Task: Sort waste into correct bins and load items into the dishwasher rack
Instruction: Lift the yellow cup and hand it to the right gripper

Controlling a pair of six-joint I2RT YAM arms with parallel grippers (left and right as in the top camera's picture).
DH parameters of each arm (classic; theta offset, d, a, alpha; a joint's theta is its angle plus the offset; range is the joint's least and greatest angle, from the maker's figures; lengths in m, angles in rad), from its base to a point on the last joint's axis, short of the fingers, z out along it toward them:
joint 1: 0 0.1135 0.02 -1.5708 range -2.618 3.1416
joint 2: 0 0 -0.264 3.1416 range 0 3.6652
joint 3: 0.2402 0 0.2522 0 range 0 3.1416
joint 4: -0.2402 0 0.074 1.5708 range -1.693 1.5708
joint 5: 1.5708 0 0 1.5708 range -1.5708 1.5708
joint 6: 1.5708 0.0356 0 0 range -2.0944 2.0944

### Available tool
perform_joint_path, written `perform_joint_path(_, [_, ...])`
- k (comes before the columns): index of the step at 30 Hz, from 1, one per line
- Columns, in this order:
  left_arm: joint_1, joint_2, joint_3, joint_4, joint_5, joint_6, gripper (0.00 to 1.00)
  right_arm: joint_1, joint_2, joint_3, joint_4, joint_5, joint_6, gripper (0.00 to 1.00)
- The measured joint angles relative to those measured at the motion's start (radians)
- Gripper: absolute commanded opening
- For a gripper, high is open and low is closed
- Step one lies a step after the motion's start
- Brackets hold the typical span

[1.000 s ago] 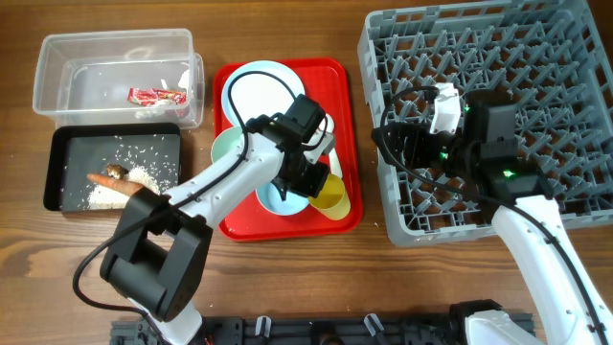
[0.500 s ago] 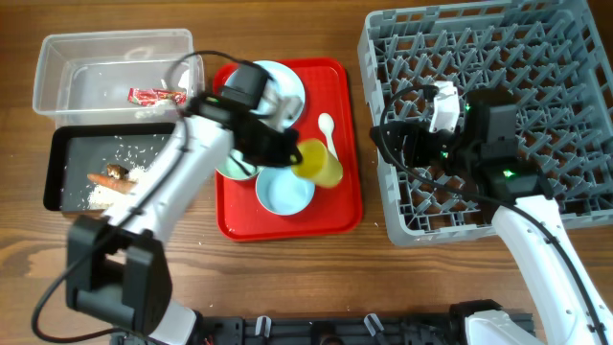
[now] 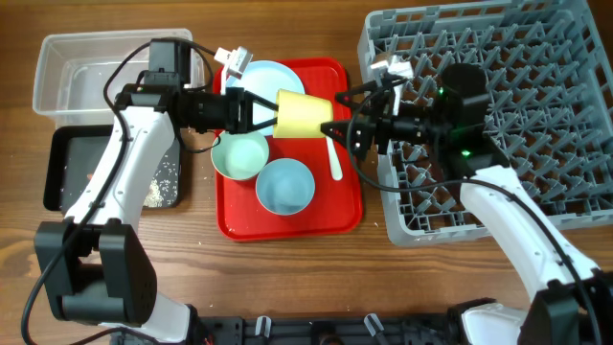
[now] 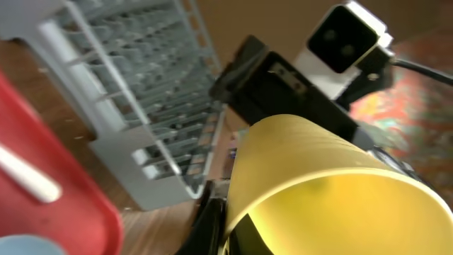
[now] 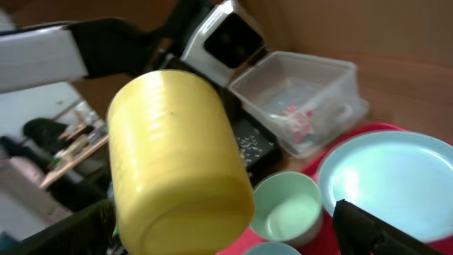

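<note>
My left gripper (image 3: 263, 113) is shut on the rim of the small yellow cup (image 3: 302, 115) and holds it on its side above the red tray. My right gripper (image 3: 340, 120) is open, with its fingers either side of the cup's base end. In the right wrist view the cup (image 5: 177, 163) is by the left finger, with a gap to the right finger. The light blue plate (image 3: 263, 81), pale green bowl (image 3: 239, 155), light blue bowl (image 3: 284, 186) and white spoon (image 3: 334, 158) are on the tray. The grey dishwasher rack (image 3: 536, 125) stands at the right. The wrapper (image 5: 301, 117) lies in the clear tub (image 3: 86, 67).
The flat red tray (image 3: 230, 216) sits mid-table. The black tray (image 3: 67, 172) with loose rice (image 3: 163, 177) lies in front of the clear tub; my left arm crosses over both. The rack's left edge is under my right wrist.
My left gripper has lifted the yellow cup off the tray and turned it towards the right arm. My right arm has swung left from over the rack to the cup.
</note>
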State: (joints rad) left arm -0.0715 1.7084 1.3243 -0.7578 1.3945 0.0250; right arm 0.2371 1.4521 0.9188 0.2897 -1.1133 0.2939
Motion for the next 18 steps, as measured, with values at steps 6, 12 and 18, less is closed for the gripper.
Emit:
perform_joint_path(6, [0.000, 0.000, 0.000, 0.000, 0.078, 0.000, 0.04, 0.004, 0.005, 0.000, 0.067, -0.084, 0.039, 1.00])
perform_joint_path(12, [-0.011, 0.000, 0.000, 0.000, 0.096, 0.000, 0.04, 0.049, 0.005, 0.000, 0.162, -0.115, 0.076, 0.84])
perform_joint_path(18, [-0.021, 0.000, 0.000, -0.001, 0.109, 0.000, 0.04, 0.060, 0.007, 0.000, 0.188, -0.112, 0.112, 0.61])
